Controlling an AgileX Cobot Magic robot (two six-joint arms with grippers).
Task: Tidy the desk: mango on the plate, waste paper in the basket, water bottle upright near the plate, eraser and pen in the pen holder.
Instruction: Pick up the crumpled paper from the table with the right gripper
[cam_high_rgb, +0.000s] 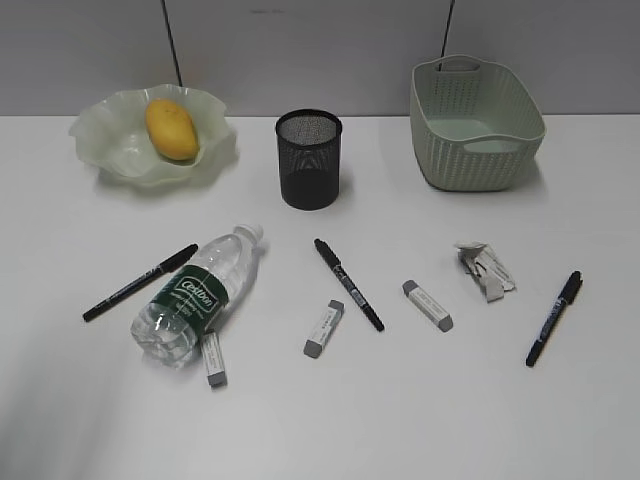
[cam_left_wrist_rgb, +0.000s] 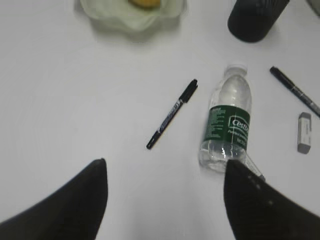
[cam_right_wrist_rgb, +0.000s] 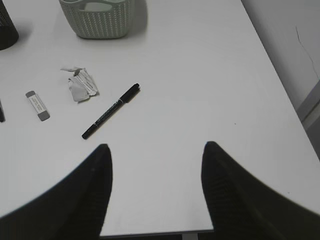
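Observation:
The yellow mango (cam_high_rgb: 171, 128) lies in the wavy green plate (cam_high_rgb: 100, 140) at the back left. The water bottle (cam_high_rgb: 198, 293) lies on its side on the desk (cam_high_rgb: 320, 420), cap toward the pen holder (cam_high_rgb: 309, 158). Three black pens (cam_high_rgb: 140, 282) (cam_high_rgb: 348, 284) (cam_high_rgb: 554, 318) and three grey erasers (cam_high_rgb: 213, 360) (cam_high_rgb: 324, 328) (cam_high_rgb: 428, 305) lie scattered. Waste paper (cam_high_rgb: 485, 270) sits in front of the basket (cam_high_rgb: 476, 125). My left gripper (cam_left_wrist_rgb: 166, 162) hangs open above bare desk, just left of the bottle (cam_left_wrist_rgb: 227, 125). The right gripper (cam_right_wrist_rgb: 156, 145) is open and empty, short of a pen (cam_right_wrist_rgb: 111, 110).
Neither arm shows in the exterior view. In the right wrist view the desk's near edge (cam_right_wrist_rgb: 150, 232) lies just under the fingers, and its right edge (cam_right_wrist_rgb: 280, 100) drops off beside a grey wall. Cables hang down the back wall.

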